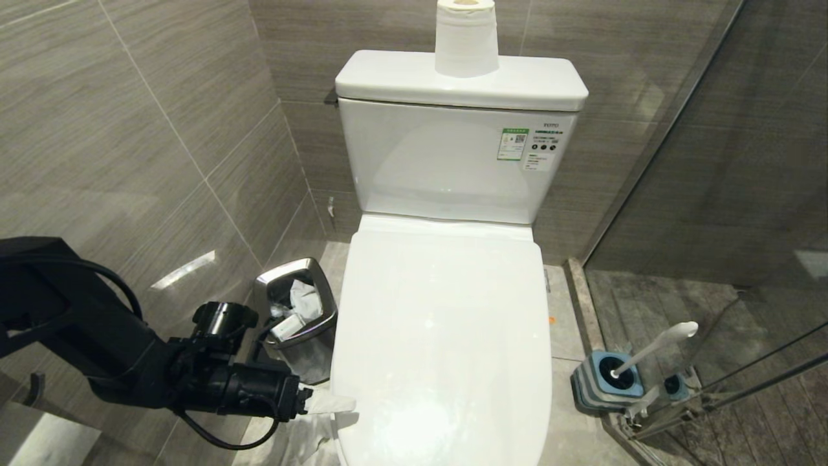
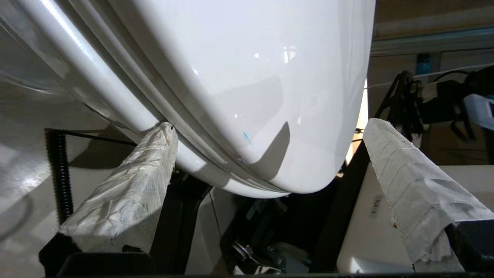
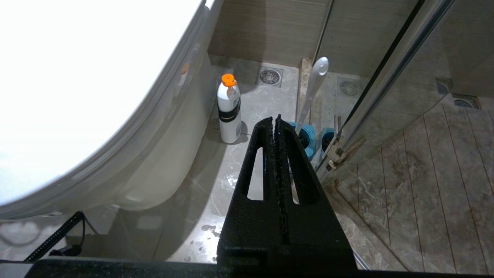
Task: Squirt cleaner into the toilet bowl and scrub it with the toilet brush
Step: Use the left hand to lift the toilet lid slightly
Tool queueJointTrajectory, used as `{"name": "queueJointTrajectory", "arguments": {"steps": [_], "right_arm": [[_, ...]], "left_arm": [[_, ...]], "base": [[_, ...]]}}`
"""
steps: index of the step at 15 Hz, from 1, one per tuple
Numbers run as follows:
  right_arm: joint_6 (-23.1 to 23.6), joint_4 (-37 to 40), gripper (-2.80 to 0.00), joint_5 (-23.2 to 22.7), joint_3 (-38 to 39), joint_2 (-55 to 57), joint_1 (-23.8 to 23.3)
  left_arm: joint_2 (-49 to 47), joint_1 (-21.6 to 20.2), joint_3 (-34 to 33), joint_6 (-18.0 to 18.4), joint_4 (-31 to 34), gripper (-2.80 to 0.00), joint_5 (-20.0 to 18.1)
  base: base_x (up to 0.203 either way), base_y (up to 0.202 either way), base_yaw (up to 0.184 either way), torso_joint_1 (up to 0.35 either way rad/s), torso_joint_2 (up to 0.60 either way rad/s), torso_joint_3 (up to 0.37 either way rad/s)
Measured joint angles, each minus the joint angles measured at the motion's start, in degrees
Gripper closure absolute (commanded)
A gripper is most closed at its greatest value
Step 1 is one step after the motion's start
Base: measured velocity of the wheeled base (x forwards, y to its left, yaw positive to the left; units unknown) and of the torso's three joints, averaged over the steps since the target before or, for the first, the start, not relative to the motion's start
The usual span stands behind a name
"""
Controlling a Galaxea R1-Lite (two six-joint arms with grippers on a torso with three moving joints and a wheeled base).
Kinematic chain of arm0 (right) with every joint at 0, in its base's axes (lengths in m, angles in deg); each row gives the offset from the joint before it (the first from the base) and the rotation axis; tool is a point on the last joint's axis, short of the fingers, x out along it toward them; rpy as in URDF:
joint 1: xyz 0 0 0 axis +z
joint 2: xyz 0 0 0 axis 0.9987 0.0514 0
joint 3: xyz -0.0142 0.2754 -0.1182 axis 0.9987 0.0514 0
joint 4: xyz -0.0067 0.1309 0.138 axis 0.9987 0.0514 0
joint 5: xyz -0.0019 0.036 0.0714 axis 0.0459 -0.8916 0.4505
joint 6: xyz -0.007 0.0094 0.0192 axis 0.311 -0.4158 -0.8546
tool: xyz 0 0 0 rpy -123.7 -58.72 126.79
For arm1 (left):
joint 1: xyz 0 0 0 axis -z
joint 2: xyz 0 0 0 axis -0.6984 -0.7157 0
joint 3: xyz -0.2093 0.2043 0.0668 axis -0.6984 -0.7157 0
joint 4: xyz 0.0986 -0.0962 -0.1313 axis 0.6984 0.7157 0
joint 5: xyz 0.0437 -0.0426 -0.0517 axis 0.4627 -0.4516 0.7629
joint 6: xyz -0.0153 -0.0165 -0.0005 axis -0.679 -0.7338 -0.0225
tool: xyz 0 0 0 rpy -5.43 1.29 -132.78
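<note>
Toilet (image 1: 446,336) centre of the head view, lid down and covering the bowl, so the bowl itself is hidden; tank (image 1: 453,155) behind it against the tiled wall, paper roll (image 1: 466,39) standing on the tank lid; steel bin (image 1: 301,317) on the floor just beside the toilet's left side, with rubbish inside.

Left gripper (image 1: 333,411) low at the front-left edge of the lid, arm reaching in from the left; fingers (image 2: 127,193) wrapped in white paper or cloth, spread wide apart with nothing held between them; in the left wrist view one finger tip sits right at the seam under the lid's rim, touching or all but touching it, the other finger is off past the front curve of the lid, apart from it.

Brush (image 1: 653,349) on the floor right of the toilet, near the glass shower door; white handle leaning out of its grey-and-blue holder (image 1: 605,382), knob end up and away from the toilet; untouched.

Right gripper (image 3: 277,123) seen in the right wrist view, black fingers pressed together, clenched on nothing, well above the floor, holder partly hidden behind its tips; cleaner bottle (image 3: 229,110), white with orange cap, upright on the floor beside the toilet base; floor drain (image 3: 270,76) beyond it.
</note>
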Motion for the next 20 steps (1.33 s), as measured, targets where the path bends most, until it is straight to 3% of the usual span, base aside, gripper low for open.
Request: {"name": "queueJointTrajectory", "arguments": {"steps": [6,11,16,20], "right_arm": [[0.0,0.0,0.00,0.0,0.0,0.0,0.0],[0.0,0.0,0.00,0.0,0.0,0.0,0.0],[0.0,0.0,0.00,0.0,0.0,0.0,0.0],[0.0,0.0,0.00,0.0,0.0,0.0,0.0]], "left_arm": [[0.0,2.3,-0.4,2.6,-0.1,-2.80,2.8],[0.5,3.7,-2.0,3.4,0.0,-2.80,2.6],[1.0,3.8,-3.3,3.4,0.8,-2.80,-0.7],[1.1,3.5,-3.7,3.2,2.8,-2.80,-6.0]], "base": [[0.000,0.000,0.000,0.000,0.00,0.000],[0.000,0.000,0.000,0.000,0.00,0.000],[0.000,0.000,0.000,0.000,0.00,0.000],[0.000,0.000,0.000,0.000,0.00,0.000]]}}
